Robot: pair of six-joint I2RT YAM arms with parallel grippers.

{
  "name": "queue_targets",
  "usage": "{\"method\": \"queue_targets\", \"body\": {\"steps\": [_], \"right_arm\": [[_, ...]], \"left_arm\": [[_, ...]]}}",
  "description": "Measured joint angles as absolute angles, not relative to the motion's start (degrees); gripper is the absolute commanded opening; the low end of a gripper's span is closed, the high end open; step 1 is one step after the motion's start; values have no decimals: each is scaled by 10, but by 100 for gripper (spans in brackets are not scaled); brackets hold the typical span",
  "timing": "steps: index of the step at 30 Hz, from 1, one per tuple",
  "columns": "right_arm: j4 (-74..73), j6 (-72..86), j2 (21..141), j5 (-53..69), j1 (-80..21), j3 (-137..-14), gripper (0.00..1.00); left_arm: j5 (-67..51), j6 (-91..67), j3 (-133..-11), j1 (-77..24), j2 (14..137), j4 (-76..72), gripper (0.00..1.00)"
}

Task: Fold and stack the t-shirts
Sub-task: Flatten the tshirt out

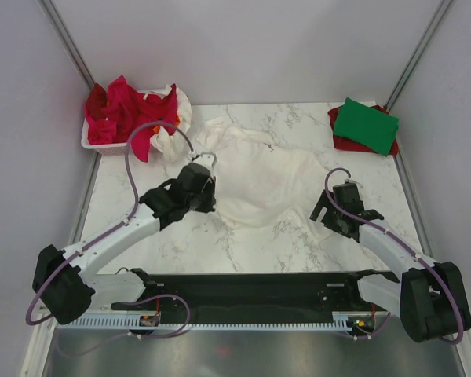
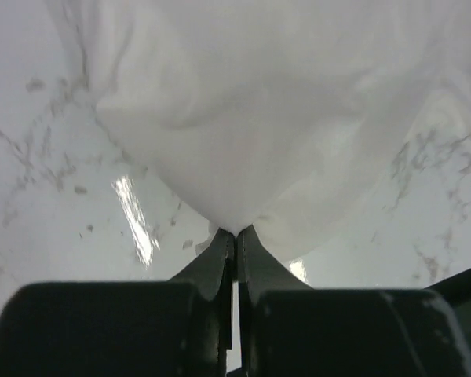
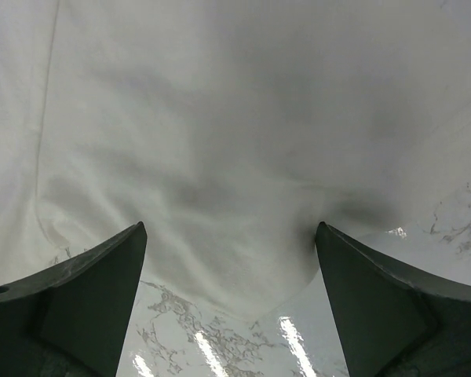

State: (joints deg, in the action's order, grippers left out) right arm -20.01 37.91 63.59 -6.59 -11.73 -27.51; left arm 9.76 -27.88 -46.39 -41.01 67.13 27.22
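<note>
Pinching an edge of the white t-shirt [image 1: 259, 184] crumpled on the middle of the table [image 1: 180, 243], your left gripper [image 2: 235, 234] clamps its cloth while your right gripper [image 3: 231, 228] hovers opposite, jaws wide.

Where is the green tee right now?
In the top view the green tee lies folded at the far right corner of the table, on top of a red tee.
</note>
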Motion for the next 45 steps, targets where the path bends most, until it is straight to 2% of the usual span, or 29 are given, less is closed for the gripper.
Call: {"method": "queue_targets", "body": {"steps": [4,6,7,8,10,11,13,18,25,26,29,30,33,36,45], "right_arm": [[-198,379,636,-63,-117,-275,97],[-197,379,635,-62,-117,-275,97],[-197,378,635,-62,-117,-275,97],[-197,378,635,-61,-117,-275,97],[-197,377,635,-61,-117,-275,98],[-197,377,635,-61,-117,-275,98],[-197,377,634,-60,-117,-275,98],[-197,375,635,-58,-117,-275,98],[-180,366,654,-58,-116,-280,98],[-176,364,656,-57,-116,-281,98],[-174,362,658,-57,-116,-281,98],[-174,361,658,-56,-116,-281,98],[-174,360,658,-56,-115,-281,98],[-174,359,658,-56,-115,-281,98],[-171,354,662,-56,-115,-283,98]], "left_arm": [[122,-167,-667,-410,709,335,4],[128,-109,-751,-410,736,350,14],[130,-82,-780,-410,748,354,40],[131,-56,-801,-412,762,359,59],[135,-31,-815,-416,794,369,83],[138,-26,-816,-419,811,376,89],[146,-26,-803,-426,857,390,94],[149,-74,-706,-429,883,433,91],[112,-191,-590,-429,731,383,77],[103,-207,-574,-429,715,369,77],[67,-265,-501,-429,682,305,84],[52,-283,-471,-430,674,278,90],[17,-329,-379,-434,658,209,95],[1,-354,-329,-439,671,157,96],[50,-362,-315,-440,751,-7,93]]}}
